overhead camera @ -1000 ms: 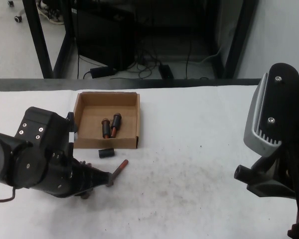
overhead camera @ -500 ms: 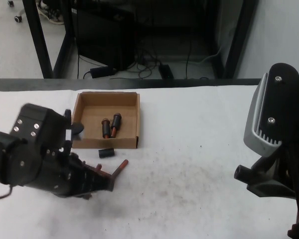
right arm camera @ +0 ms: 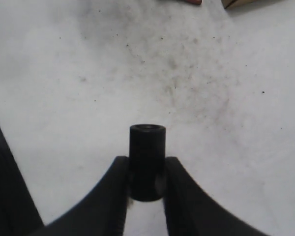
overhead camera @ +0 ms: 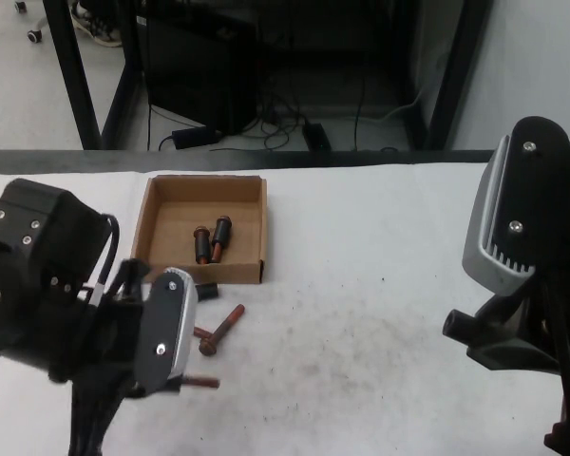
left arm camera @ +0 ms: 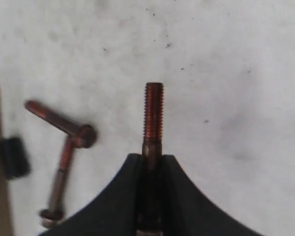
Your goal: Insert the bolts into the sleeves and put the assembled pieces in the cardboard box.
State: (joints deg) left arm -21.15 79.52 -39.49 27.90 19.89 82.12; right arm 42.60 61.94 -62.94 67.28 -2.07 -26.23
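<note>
Left gripper [left arm camera: 151,158] clamps a stiff, likely light bolt [left arm camera: 153,110] by its unthreaded end above the bench [left arm camera: 231,59]; I'd keep that hold, threads free, for the sleeve [right arm camera: 147,152] pinched in my right gripper [right arm camera: 146,169].

Bright, even light washes the white bench [overhead camera: 380,247], leaving only soft, faint shadows.

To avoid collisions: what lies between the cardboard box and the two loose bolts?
A loose black sleeve lies there, near the front wall of the cardboard box; the high view shows it.
</note>
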